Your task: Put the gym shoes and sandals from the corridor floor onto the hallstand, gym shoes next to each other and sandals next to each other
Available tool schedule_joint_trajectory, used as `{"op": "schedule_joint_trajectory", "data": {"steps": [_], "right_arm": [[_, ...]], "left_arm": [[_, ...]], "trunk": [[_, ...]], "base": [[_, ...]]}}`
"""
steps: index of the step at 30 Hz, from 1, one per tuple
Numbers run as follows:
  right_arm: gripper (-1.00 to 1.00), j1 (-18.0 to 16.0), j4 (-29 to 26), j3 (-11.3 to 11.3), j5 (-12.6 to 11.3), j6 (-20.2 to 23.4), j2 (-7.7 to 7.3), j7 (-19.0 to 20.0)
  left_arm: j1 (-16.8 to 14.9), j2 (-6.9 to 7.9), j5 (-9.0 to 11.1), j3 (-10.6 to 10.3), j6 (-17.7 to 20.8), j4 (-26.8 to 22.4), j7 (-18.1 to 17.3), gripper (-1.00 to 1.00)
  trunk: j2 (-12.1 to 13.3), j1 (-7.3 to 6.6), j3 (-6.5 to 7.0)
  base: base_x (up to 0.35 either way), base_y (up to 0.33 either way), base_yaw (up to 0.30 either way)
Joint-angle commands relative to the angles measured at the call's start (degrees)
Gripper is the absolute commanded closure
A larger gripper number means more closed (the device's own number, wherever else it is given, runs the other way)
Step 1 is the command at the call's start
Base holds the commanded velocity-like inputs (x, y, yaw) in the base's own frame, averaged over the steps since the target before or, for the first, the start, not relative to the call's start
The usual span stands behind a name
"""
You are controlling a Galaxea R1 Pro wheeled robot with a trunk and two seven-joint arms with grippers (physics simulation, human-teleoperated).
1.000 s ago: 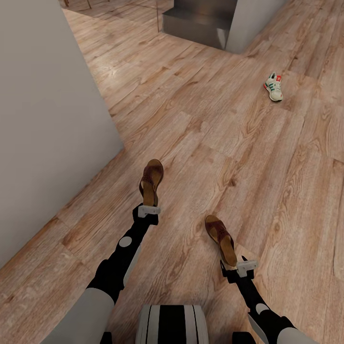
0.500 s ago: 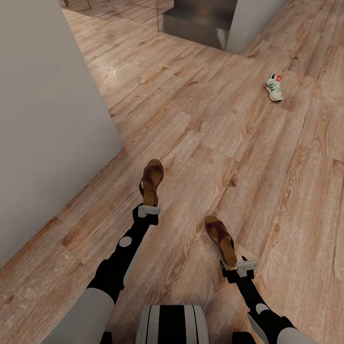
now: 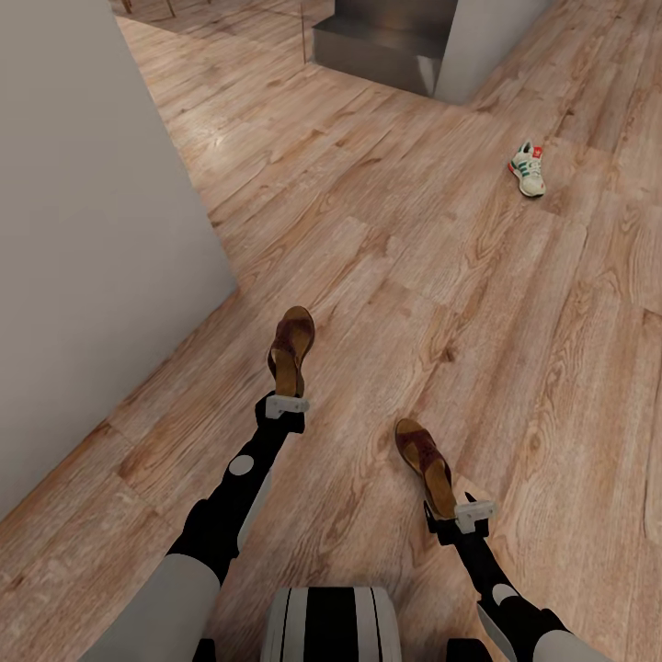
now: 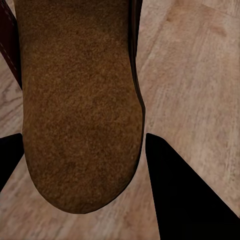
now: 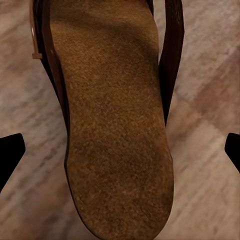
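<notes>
My left gripper (image 3: 287, 393) is shut on the heel of a brown sandal (image 3: 292, 348), which it holds up off the corridor floor (image 3: 386, 276). In the left wrist view its black fingers (image 4: 190, 200) press both edges of the tan footbed (image 4: 80, 100). The other sandal (image 3: 426, 462) lies in front of my right gripper (image 3: 450, 507). In the right wrist view those fingers (image 5: 9, 155) stand wide apart, clear of the sandal (image 5: 115, 125). One cream gym shoe (image 3: 527, 168) sits far off at the right. The hallstand is out of view.
A plain grey wall (image 3: 83, 230) runs close along my left, and its corner juts out near the left sandal. A grey metal block (image 3: 382, 41) and a white wall end (image 3: 483, 41) stand at the far end. Wood planks stretch ahead and to the right.
The head view has shifted a touch. The floor, the gym shoe and the right-hand sandal slide slightly nearer, while both grippers and the left sandal keep their places.
</notes>
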Motion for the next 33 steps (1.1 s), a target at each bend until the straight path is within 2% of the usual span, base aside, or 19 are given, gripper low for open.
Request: {"op": "schedule_joint_trajectory", "data": {"steps": [1,6,33], "right_arm": [[-1.00,0.0,0.0,0.0,0.0,0.0,0.00,0.0],[-1.00,0.0,0.0,0.0,0.0,0.0,0.00,0.0],[-1.00,0.0,0.0,0.0,0.0,0.2,0.09,0.0]], "left_arm": [[0.0,0.00,-0.2,0.0,0.0,0.0,0.0,1.00],[0.0,0.00,-0.2,0.0,0.0,0.0,0.0,1.00],[0.0,0.00,-0.2,-0.1,0.0,0.1,0.0,1.00]], "trunk": [[0.0,0.00,0.00],[0.0,0.08,-0.66],[0.0,0.08,-0.66]], "base": [[0.002,0.000,0.000],[0.001,0.000,0.000],[0.000,0.000,0.000]]}}
